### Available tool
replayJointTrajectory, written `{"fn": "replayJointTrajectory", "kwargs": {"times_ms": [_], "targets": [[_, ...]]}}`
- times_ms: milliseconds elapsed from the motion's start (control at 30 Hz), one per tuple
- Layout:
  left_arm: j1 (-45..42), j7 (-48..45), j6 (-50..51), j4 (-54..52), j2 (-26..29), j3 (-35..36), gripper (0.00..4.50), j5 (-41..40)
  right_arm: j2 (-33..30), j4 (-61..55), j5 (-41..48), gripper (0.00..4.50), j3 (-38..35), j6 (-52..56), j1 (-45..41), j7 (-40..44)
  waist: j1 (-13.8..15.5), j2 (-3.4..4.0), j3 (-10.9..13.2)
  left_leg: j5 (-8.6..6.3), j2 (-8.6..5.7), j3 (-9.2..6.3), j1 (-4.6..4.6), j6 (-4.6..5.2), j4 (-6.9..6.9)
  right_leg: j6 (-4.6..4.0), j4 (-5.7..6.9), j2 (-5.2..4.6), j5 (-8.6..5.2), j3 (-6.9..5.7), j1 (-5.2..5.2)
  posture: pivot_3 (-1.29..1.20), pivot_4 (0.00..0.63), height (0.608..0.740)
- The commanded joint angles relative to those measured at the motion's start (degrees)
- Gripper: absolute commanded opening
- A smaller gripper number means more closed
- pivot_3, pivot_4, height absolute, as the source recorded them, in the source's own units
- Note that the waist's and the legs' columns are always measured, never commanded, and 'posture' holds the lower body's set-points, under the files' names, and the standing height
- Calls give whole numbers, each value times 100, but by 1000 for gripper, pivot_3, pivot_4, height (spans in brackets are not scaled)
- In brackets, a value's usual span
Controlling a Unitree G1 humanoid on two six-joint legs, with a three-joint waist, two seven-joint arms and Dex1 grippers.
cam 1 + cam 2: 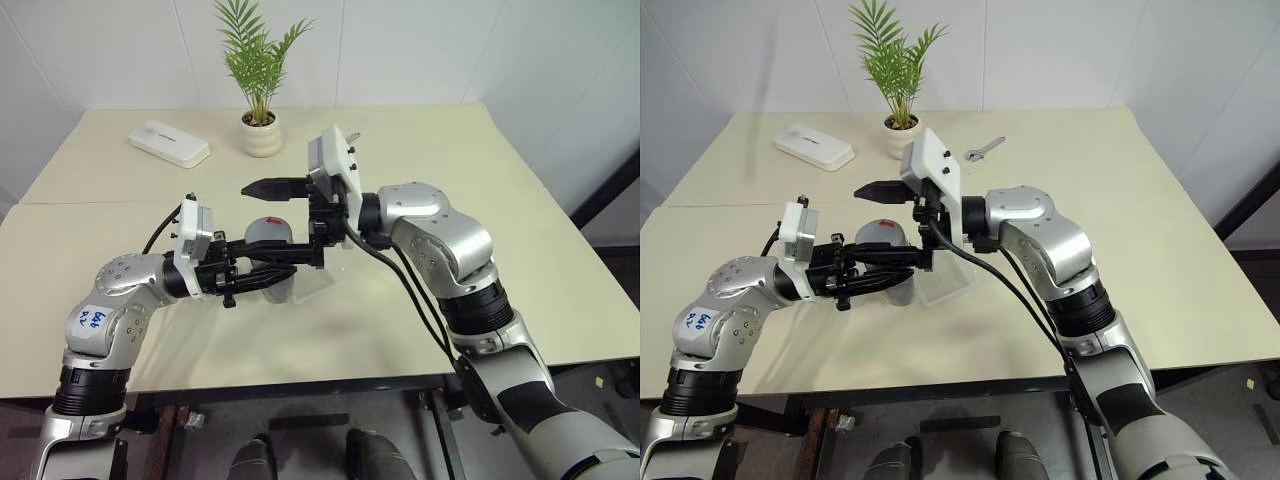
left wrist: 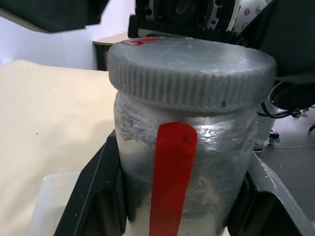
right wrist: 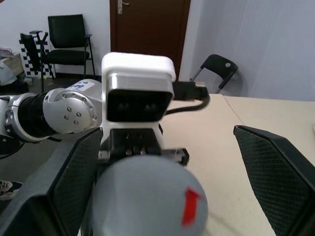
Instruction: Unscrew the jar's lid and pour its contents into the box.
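Observation:
The silvery-grey jar (image 1: 270, 275) with a red stripe (image 2: 172, 177) is held above the table, and my left gripper (image 1: 262, 270) is shut on its body from both sides. Its ribbed grey lid (image 2: 192, 69) with a reddish mark (image 3: 191, 206) sits on the jar. My right gripper (image 1: 270, 220) is open and level, with one finger (image 3: 74, 182) on each side of the lid (image 3: 142, 196) and a gap to each. The clear box (image 1: 322, 283) lies on the table below and to the right of the jar. The contents are hidden inside the jar.
A white plant pot (image 1: 261, 133) with a green palm stands at the back of the table. A flat white case (image 1: 170, 143) lies to its left and a small wrench (image 1: 985, 149) to its right. The table's near edge (image 1: 300, 385) runs below the arms.

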Motion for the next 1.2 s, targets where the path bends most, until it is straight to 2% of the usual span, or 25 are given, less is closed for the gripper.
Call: {"fn": "replayJointTrajectory", "kwargs": {"times_ms": [33, 467, 933, 1200], "targets": [[-20, 9, -95, -152, -3, 44, 1953, -3, 3, -78, -43, 4475, -28, -33, -94, -35, 3, 0, 0, 0, 0, 0, 0, 0, 0, 0, 0, 0, 0, 0, 0, 0, 150, 740], [6, 47, -81, -190, -16, 32, 1953, -20, -370, 298, -295, 4475, -191, -169, -38, 72, -3, 0, 0, 0, 0, 0, 0, 0, 0, 0, -1, 0, 0, 0, 0, 0, 150, 740], [44, 49, -67, -183, 51, 99, 1953, -12, -810, 624, -117, 4475, -364, -139, -12, 312, -6, 0, 0, 0, 0, 0, 0, 0, -1, -1, -2, 0, -1, 0, -1, 0, 150, 740], [100, 23, -23, -237, 90, 158, 1953, -39, -827, 125, 683, 4475, -569, 246, 138, 878, 3, 0, 0, -1, 0, 1, -1, -1, -1, -1, -4, 0, -1, 0, -1, 0, 150, 740]]}}
